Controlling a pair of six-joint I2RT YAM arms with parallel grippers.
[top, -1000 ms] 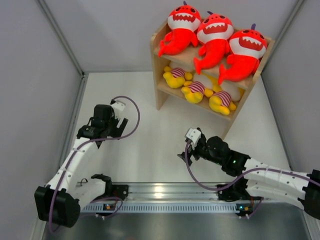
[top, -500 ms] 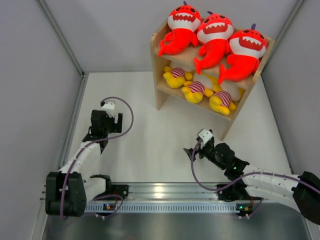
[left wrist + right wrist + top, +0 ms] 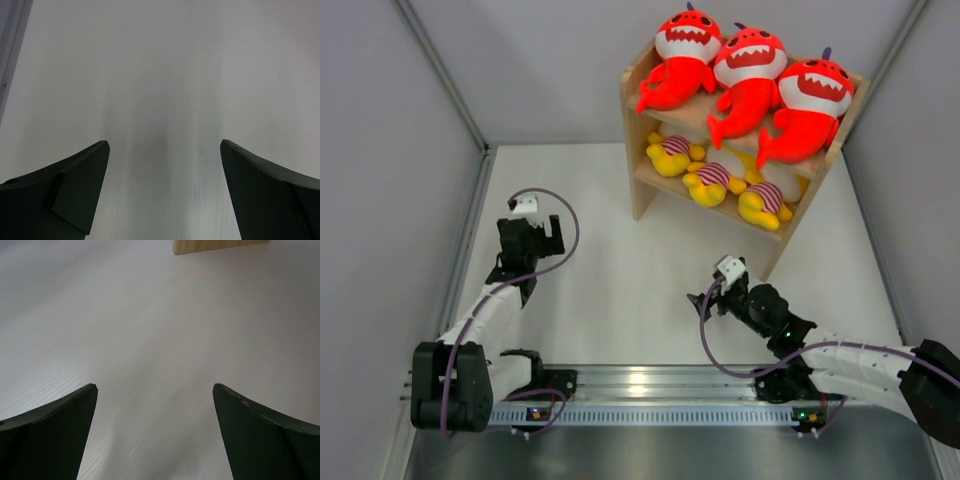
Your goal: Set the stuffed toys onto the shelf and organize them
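Note:
The wooden shelf (image 3: 642, 190) stands at the back right of the table. Three red-orange sharks (image 3: 750, 75) sit in a row on its top tier. Three yellow toys in striped shirts (image 3: 712, 180) lie on the lower tier. My left gripper (image 3: 523, 243) is open and empty at the left, low over the white table; its wrist view (image 3: 164, 145) shows only bare table. My right gripper (image 3: 705, 305) is open and empty in front of the shelf. In its wrist view (image 3: 155, 387) a bit of the shelf's foot (image 3: 220, 246) shows at the top edge.
Grey walls (image 3: 410, 150) close in the table on the left, back and right. A metal rail (image 3: 650, 395) with both arm bases runs along the near edge.
My left arm has moved slightly toward the back of the table. My right arm has moved slightly right, toward the back and lower. The toys and shelf have not moved.

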